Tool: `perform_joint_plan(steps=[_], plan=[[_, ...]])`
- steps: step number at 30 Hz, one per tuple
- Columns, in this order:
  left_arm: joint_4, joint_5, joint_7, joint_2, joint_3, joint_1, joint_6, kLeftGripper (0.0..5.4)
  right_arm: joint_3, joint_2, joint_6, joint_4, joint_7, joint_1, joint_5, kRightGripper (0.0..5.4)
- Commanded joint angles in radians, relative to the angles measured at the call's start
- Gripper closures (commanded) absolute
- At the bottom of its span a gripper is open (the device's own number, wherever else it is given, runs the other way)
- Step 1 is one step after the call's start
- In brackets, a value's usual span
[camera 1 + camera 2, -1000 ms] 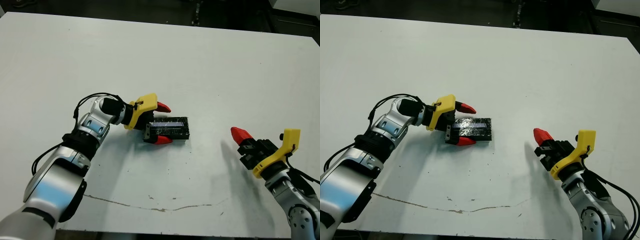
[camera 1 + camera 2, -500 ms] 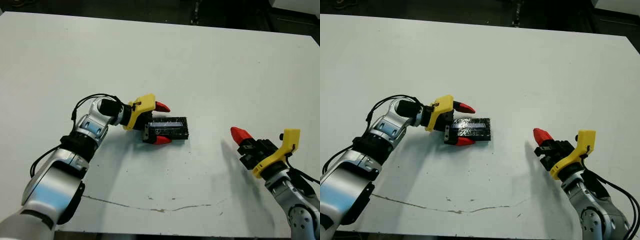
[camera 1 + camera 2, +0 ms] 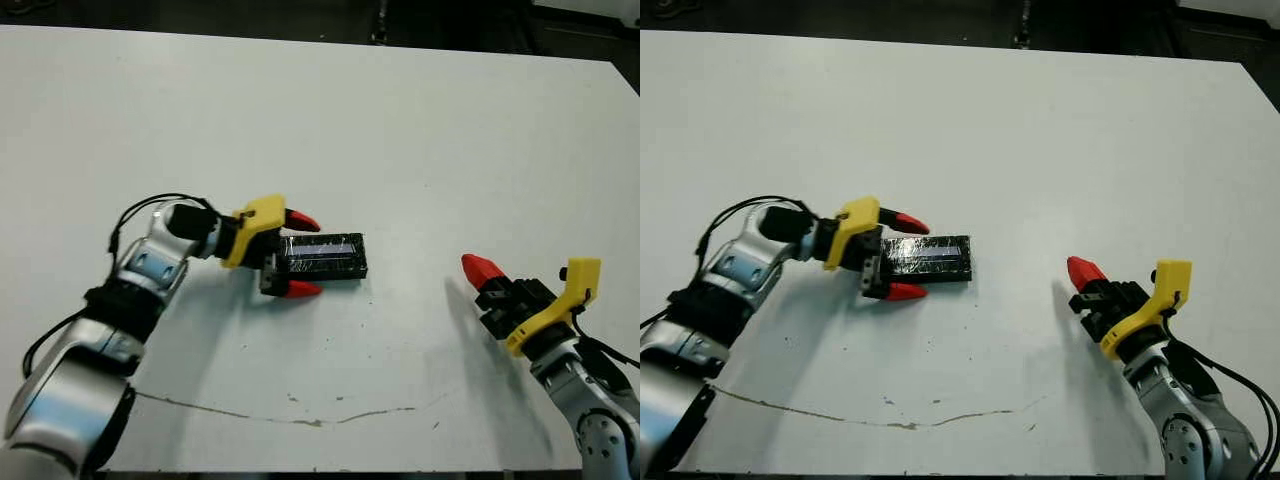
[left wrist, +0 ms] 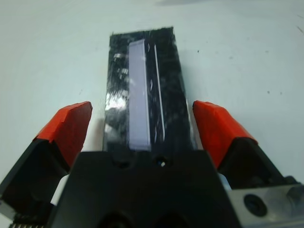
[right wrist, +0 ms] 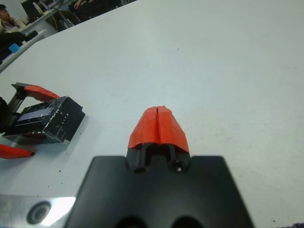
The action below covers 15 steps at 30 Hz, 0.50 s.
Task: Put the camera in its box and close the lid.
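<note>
Left gripper (image 3: 297,254) sits at the near end of the closed box (image 3: 322,256), fingers spread wide on either side of it with visible gaps, not clamping anything. Right gripper (image 3: 480,268) is parked well off to the right, fingertips pressed together, holding nothing. The lid (image 4: 142,102) is on top of the box, speckled black with the pale stripe running lengthwise; it looks square and flush in the left wrist view. The camera is not visible anywhere on the table (image 3: 400,130), so I'd judge it's inside under the lid, but can't confirm from here. The task looks basically finished. Best move now, I think: back the left arm straight out along the box's long axis, keeping the fingers spread so neither tip clips a side and skews the lid. If the lid needs seating, press down gently at the centre rather than at one end.
</note>
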Motion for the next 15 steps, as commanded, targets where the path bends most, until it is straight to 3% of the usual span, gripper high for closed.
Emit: perform_joint_plan(steps=[1,15], plan=[[0.023,0.006,-0.007,0.06,0.02,0.061,0.008,0.01,-0.007,-0.009,0.003,0.003,-0.002,0.008,0.001,5.4],[0.002,-0.053,0.027,0.153,0.11,0.184,0.026,0.01,-0.004,-0.006,0.005,-0.003,-0.013,0.01,-0.001,5.4]])
